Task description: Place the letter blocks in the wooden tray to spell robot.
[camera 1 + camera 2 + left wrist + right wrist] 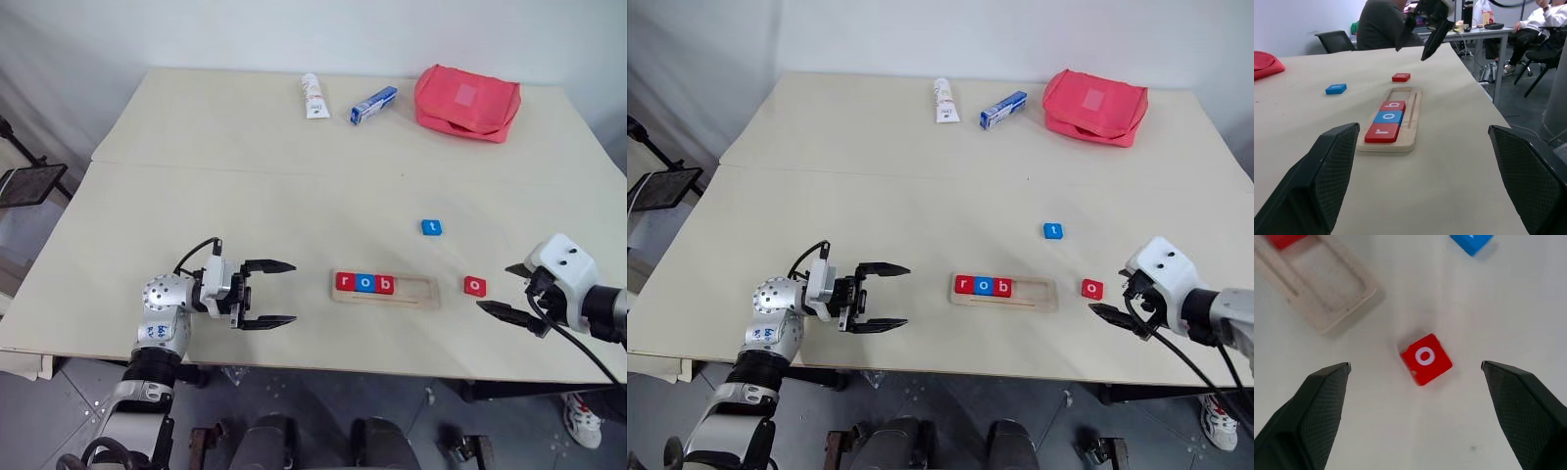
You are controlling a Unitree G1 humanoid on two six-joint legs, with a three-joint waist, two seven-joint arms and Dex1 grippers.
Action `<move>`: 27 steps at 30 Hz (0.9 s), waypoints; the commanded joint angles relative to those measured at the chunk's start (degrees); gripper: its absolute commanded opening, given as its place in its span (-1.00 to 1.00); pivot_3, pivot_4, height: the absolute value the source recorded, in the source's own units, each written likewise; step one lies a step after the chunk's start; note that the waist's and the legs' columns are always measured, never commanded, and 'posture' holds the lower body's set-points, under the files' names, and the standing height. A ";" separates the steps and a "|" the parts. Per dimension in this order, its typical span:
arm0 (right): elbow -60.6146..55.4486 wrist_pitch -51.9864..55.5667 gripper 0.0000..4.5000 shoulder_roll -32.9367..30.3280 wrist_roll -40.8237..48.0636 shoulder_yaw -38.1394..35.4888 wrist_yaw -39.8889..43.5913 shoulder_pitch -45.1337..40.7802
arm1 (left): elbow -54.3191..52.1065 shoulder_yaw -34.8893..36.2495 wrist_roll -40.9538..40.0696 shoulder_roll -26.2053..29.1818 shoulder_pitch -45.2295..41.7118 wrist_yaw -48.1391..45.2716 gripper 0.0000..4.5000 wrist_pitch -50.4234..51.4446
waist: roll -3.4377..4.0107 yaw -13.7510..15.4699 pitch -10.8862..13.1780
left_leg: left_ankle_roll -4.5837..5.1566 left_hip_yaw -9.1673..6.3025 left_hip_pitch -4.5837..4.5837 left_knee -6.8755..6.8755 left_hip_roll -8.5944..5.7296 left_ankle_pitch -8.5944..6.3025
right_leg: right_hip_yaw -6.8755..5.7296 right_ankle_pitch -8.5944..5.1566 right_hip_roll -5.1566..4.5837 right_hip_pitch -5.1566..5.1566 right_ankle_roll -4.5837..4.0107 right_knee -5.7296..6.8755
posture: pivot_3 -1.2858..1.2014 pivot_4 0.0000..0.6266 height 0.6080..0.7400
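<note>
Letter blocks: three sit in the wooden tray [385, 290], filling its left part and reading r [344, 282], o [365, 284], b [385, 285]; the right part of the groove is bare, room for two more.
Red "o" block [475, 286]: flat on the table [245, 186], just right of the tray's right end and apart from it, its letter up; probably the next one due, as it lies nearest the free slot.
Blue "t" block [431, 227]: farther back, beyond the tray's right end, well apart from the red one.
Right gripper [517, 289]: just right of the red "o" and tipped down toward it; jaws spread wide, holding nothing and touching nothing. The block lies between the finger lines, so this looks like a lining-up for a pick.
Left gripper [270, 293]: near edge, left of the tray, pointing level toward it; jaws wide apart, empty, seemingly waiting.
</note>
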 commanded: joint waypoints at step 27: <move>28.39 -19.08 0.91 4.04 -16.50 19.56 15.65 -22.98 | -6.50 0.12 -0.32 1.34 4.14 3.69 1.00 0.17 | -0.01 0.01 0.01 | 0.00 -0.09 -0.09 0.06 -0.05 0.00 | -0.70 0.02 -0.26 0.02 0.03 0.01 | 0.03 -0.52 1.00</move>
